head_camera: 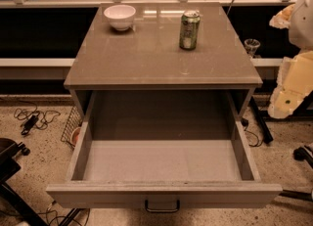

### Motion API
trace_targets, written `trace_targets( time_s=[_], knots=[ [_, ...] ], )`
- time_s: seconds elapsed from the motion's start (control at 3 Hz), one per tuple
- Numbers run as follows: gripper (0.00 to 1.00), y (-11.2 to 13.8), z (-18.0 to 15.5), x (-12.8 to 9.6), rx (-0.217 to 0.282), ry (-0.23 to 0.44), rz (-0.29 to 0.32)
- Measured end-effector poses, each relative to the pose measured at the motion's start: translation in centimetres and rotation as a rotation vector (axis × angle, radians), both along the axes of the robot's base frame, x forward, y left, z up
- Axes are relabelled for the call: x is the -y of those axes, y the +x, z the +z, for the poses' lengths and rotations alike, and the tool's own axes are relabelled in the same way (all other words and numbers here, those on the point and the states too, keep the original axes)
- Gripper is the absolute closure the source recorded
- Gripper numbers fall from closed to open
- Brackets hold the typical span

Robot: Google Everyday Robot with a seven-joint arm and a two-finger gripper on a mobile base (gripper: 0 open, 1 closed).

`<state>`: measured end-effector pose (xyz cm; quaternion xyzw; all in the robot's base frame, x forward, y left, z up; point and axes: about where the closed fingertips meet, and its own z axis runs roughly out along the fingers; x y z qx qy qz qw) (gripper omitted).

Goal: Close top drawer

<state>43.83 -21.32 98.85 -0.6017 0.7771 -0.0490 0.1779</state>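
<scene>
- The bowl (120, 16) sits behind the top drawer (161, 193), to its left, up on the cabinet top (146, 58), so it is out of the way.
- The drawer itself stands pulled out and empty, and its front likely needs a push.
- The can (189, 29) stands behind the drawer, to its right.
- My gripper (286, 100) hangs right of the drawer, well apart from it. It is open.

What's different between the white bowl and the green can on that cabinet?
The bowl is white, low and wide; the can is green, tall and narrow. The bowl sits at the back left of the cabinet top, the can further right and a little nearer the open drawer. Both stand upright. The gripper is off at the right edge, touching neither.
</scene>
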Motion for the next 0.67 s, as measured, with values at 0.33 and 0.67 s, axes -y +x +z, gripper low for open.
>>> trace_targets(
  time_s=[0.33,0.67],
  knots=[
    [0.0,0.0,0.0,0.0,0.0,0.0,0.0],
    [0.18,-1.1,-2.0,0.5,0.015,0.04,-0.008]
  ],
)
